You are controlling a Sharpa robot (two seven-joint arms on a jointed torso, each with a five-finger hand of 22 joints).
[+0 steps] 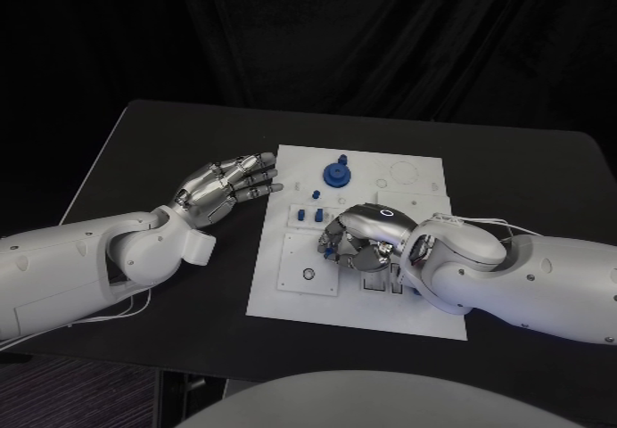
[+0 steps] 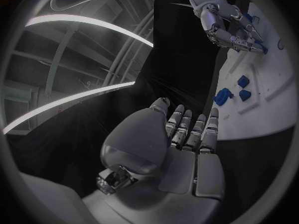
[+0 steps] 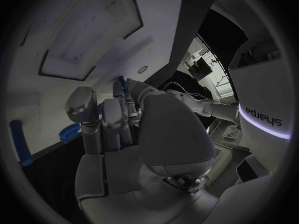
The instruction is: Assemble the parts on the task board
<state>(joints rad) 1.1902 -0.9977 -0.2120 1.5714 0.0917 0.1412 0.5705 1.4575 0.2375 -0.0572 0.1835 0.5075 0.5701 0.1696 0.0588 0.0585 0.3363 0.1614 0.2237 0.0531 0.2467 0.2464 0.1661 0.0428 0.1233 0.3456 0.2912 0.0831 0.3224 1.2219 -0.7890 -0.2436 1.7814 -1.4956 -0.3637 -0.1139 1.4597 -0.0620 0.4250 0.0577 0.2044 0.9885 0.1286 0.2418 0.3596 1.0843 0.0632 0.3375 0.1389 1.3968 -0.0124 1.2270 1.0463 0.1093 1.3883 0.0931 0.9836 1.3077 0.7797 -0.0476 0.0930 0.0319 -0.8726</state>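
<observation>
Silver fingers (image 1: 253, 169) of the left hand (image 1: 226, 185) lay stretched out and slightly apart, holding nothing, above the black surface (image 1: 154, 143) just beside the board's (image 1: 424, 316) left edge. Small blue parts (image 1: 308, 214) stood on the board right of those fingertips, and a larger round blue part (image 1: 337, 172) sat farther back. Right of them, the right hand (image 1: 364, 236) hung over the board's middle with its fingers (image 1: 334, 239) curled down; something blue showed among them, but whether they gripped it I cannot tell.
</observation>
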